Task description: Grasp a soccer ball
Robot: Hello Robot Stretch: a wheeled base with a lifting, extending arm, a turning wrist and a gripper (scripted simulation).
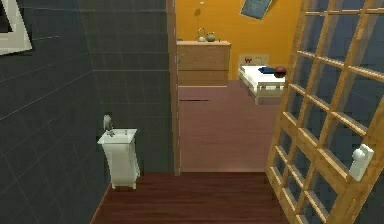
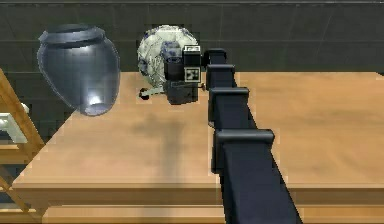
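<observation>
Free along the near edge of the surface (image 2: 320, 130) and across its whole right side, bare wood up to the far edge. Blocked toward the far left corner by a dark vase (image 2: 78, 65), with only a narrow gap between it and the soccer ball (image 2: 152, 45) at the far edge. Closed off behind both by a dark tiled wall (image 2: 300, 30). Crowded at the ball's near side by the hand (image 2: 160, 90).
</observation>
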